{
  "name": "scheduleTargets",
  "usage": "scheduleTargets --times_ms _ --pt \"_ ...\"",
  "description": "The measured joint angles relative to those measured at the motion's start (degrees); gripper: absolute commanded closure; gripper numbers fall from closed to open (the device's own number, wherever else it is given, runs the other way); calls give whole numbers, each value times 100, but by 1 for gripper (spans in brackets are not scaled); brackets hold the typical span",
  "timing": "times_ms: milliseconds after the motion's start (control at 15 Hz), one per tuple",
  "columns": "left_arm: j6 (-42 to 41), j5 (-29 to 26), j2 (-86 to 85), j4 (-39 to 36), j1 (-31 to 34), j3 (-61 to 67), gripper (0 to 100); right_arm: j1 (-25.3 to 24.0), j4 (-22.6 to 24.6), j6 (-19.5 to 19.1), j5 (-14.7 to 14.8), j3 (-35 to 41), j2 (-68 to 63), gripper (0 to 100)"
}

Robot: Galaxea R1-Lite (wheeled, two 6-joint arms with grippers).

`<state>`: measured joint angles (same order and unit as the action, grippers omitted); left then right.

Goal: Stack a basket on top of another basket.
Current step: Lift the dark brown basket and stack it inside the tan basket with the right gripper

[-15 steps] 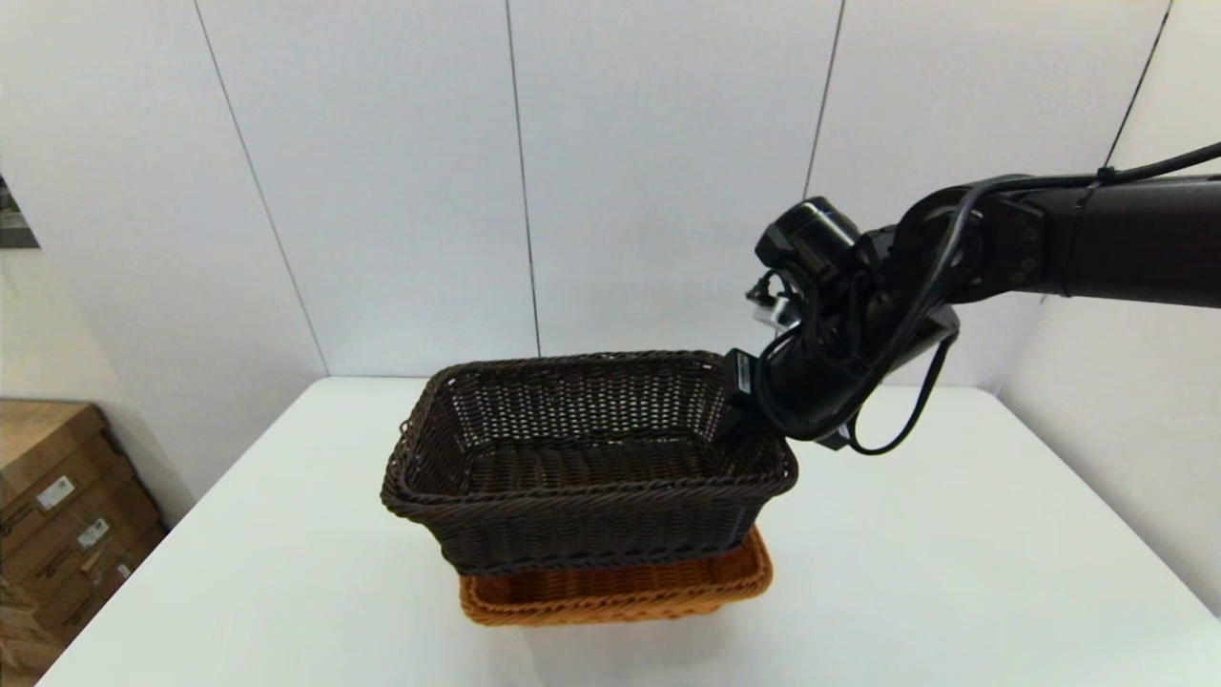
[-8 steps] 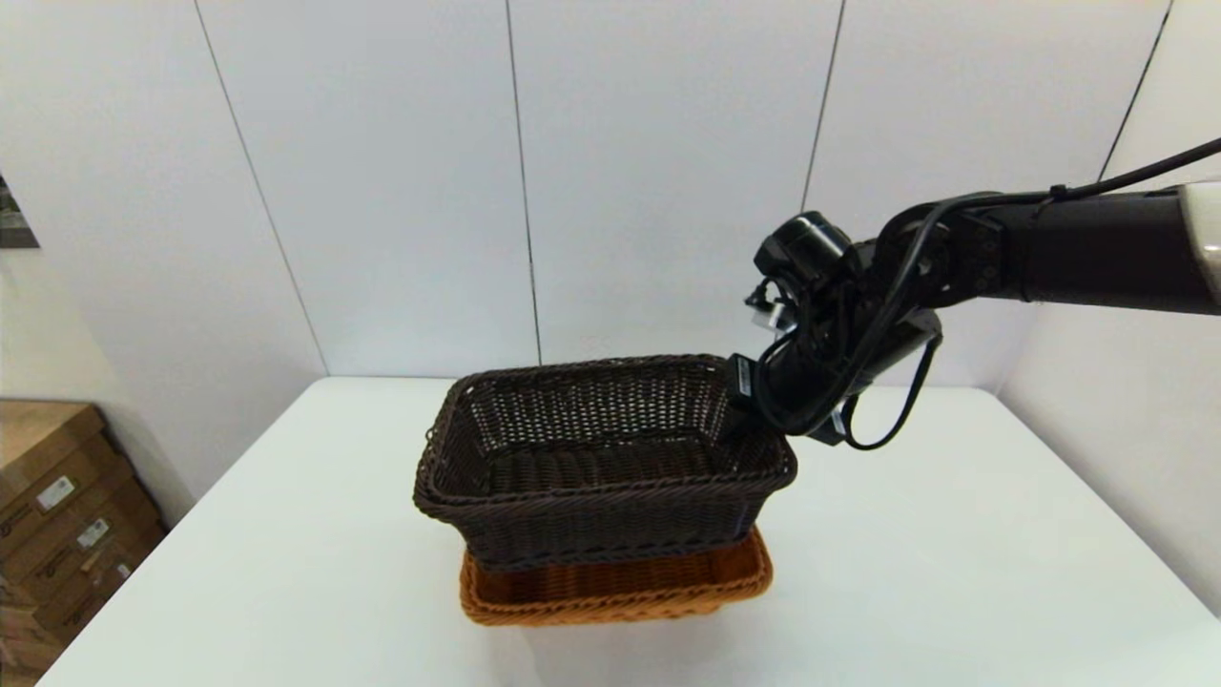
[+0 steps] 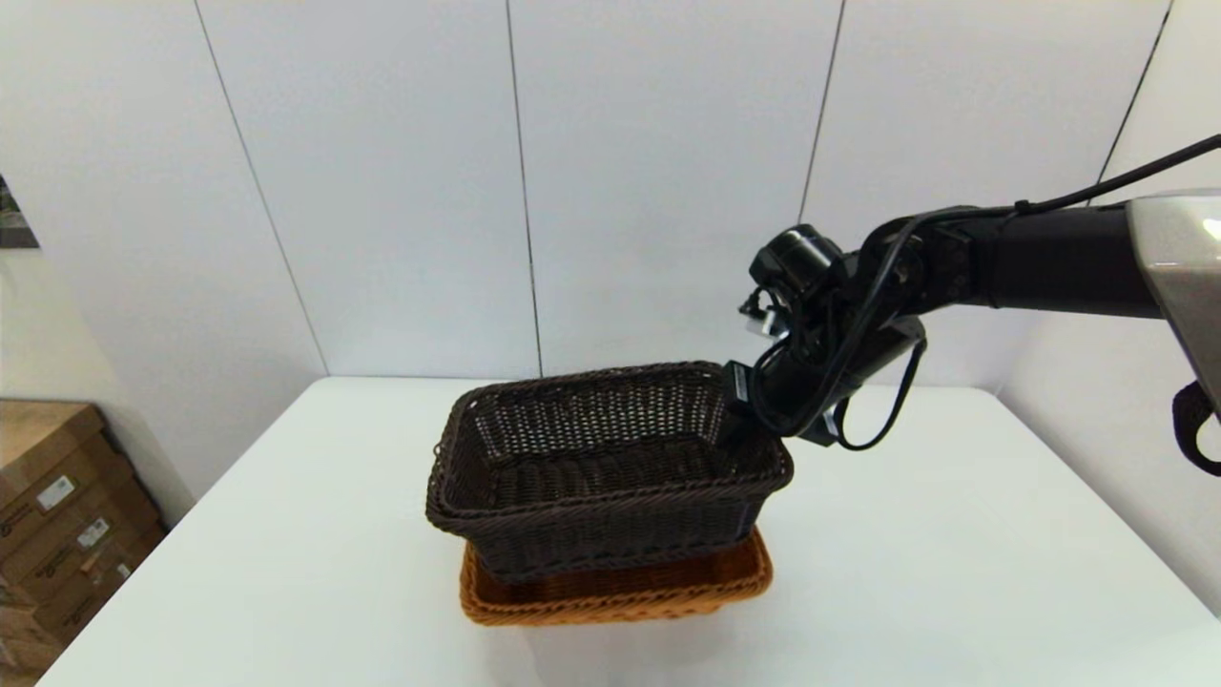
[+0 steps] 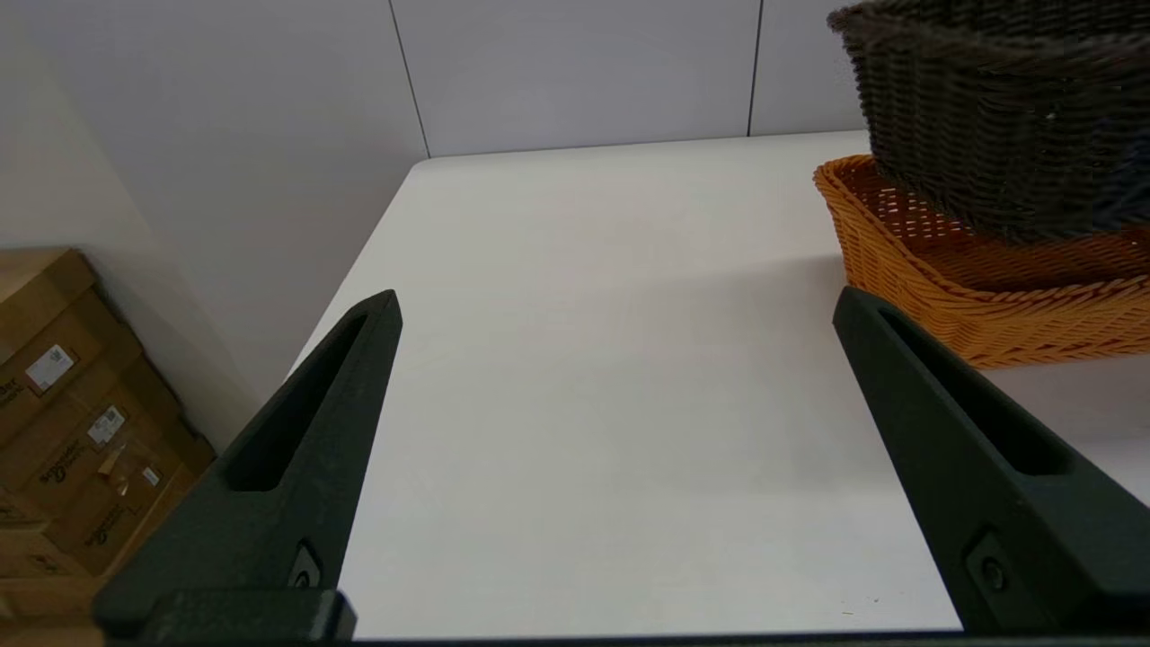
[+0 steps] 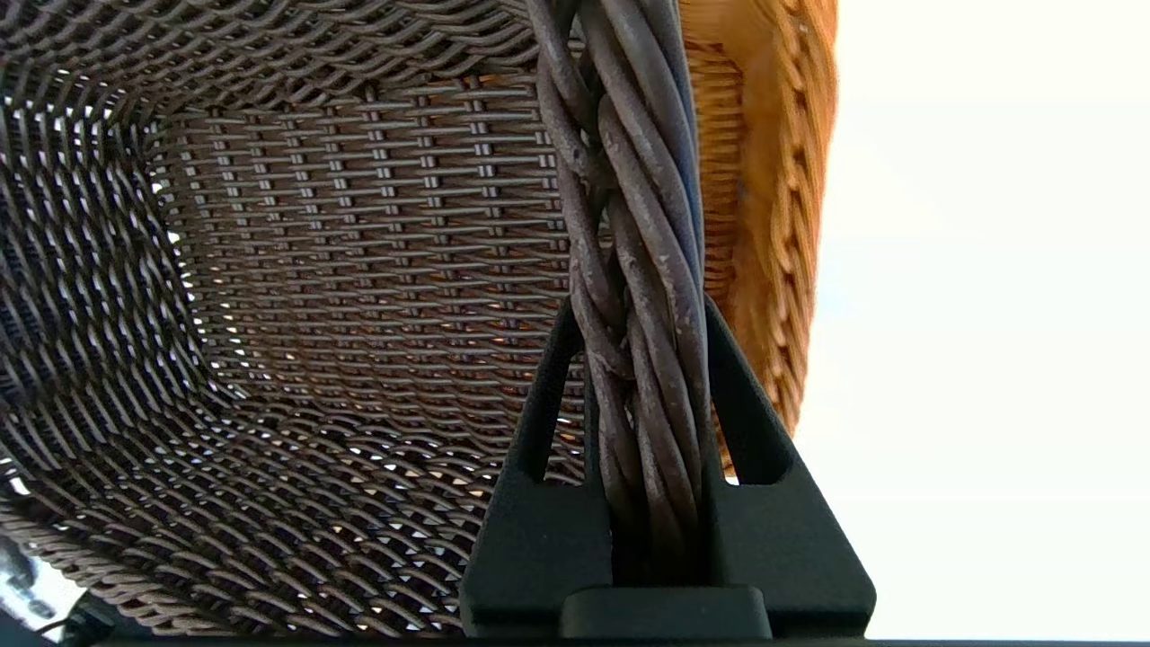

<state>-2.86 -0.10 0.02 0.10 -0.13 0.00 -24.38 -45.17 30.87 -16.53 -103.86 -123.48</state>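
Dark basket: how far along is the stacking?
Done: the right gripper has its fingers clamped on the dark brown basket rim and carried it over the orange basket. In hand: lowering; it hangs tilted, not visibly seated. Left: set down, release. Left gripper waits open beside them.

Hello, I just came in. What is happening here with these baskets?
The right gripper is shut on the braided rim of the dark brown woven wicker basket, holding it tilted over the shallower orange-tan wicker basket on the white table. It is not yet seated flat. The left gripper is open, off to the side.
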Motion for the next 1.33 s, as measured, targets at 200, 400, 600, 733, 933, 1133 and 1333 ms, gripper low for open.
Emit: scheduleTargets --times_ms 200,400,600,733,933,1133,1333 --pt "-2 2 0 0 2 0 0 -20 -4 13 -11 -88 -102 100" --pt "-2 0 0 0 2 0 0 -15 -1 16 -13 -118 -207 100" --pt "0 0 0 0 0 0 0 -12 -1 9 -13 -138 -312 100" --pt "0 2 0 0 2 0 0 -10 -1 22 -13 -143 -367 100" --pt "-2 0 0 0 0 0 0 -9 -15 44 -88 -137 -402 100" --pt "0 0 0 0 0 0 0 10 -28 52 -89 -126 -419 100" --pt "0 0 0 0 0 0 0 68 -32 69 -91 -115 -445 100"
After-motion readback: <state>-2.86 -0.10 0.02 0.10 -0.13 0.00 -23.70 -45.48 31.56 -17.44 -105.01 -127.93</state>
